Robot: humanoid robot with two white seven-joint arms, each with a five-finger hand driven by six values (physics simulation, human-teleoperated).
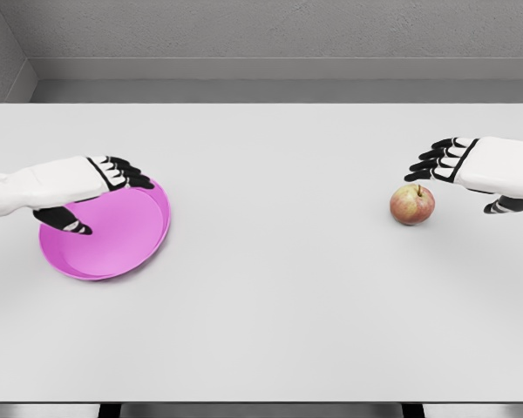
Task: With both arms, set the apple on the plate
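A: What lies on the table (270,331)?

B: 2 objects. A magenta plate (113,248) sits on the left part of the white surface. A red-yellow apple (412,204) stands upright on the right part, stem up, well apart from the plate.

A: Where is the left hand (78,187)?

B: Its white arm enters from the left edge. The hand hangs over the plate's upper left portion and hides part of the rim there. The 4 black fingers (126,171) extend toward the right, fairly straight, and the thumb (65,219) points down and right above the plate's floor. The hand is relaxed and holds nothing. Whether it touches the plate cannot be told.

A: And the right hand (484,170)?

B: Its arm enters from the right edge. The hand is just beside the apple, up and to its right. The fingertips (423,165) curl loosely toward the left, just above the fruit, and the thumb (506,205) shows below the palm near the right edge. The fingers do not enclose the apple; a narrow gap seems to separate them from it.

A: Is the apple on the plate?

B: No. It rests on the bare table.
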